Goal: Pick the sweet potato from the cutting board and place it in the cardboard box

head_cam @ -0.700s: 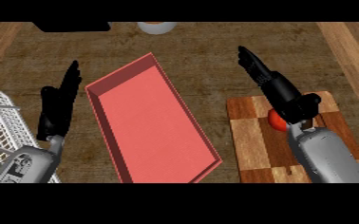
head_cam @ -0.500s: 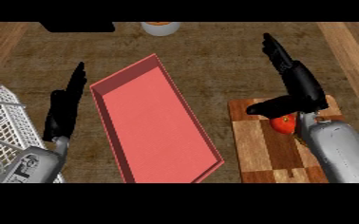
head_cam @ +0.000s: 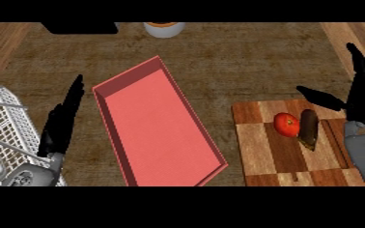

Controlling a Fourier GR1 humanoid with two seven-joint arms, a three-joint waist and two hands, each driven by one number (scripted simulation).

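Sweet potato on the board, both hands open

On the cutting board (head_cam: 274,149) near the counter's front right corner lay the dark sweet potato (head_cam: 309,128), just beside a red tomato (head_cam: 287,124). The right hand (head_cam: 351,101) was open above it, holding nothing. The left hand (head_cam: 61,121) rested open. The pink box (head_cam: 153,121) sat mid-counter; farther back stood a cup (head_cam: 164,28).

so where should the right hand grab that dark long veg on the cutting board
Grip the dark vegetable across its middle, coming from above. It lies flat on the cutting board, long axis running away from the robot, so fingers can close over its narrow width. The tomato sits close against its left side, so probably favour the free right side, where the open right hand already is.
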